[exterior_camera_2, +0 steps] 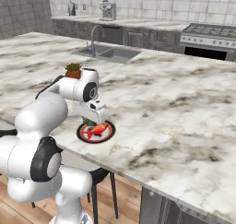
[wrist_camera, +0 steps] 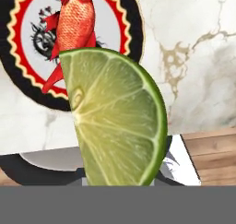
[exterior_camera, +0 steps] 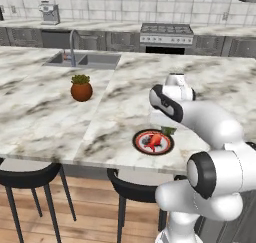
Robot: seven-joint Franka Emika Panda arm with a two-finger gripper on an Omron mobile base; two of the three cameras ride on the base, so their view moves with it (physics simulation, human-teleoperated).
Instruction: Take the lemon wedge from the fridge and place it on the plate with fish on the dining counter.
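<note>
Lemon wedge [wrist_camera: 115, 121] clamped in tool [exterior_camera_2: 89, 122], hanging over the plate with fish [exterior_camera: 153, 141].
Risk: wedge sits over the plate's 5 o'clock rim, near desk [exterior_camera: 50, 112] edge; released here it could tip off the rim or roll to the floor.

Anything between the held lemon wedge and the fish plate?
Nothing visible. The gripper holds the lemon wedge by the near edge of the plate with fish; bare dining counter around it, potted plant well aside.
</note>
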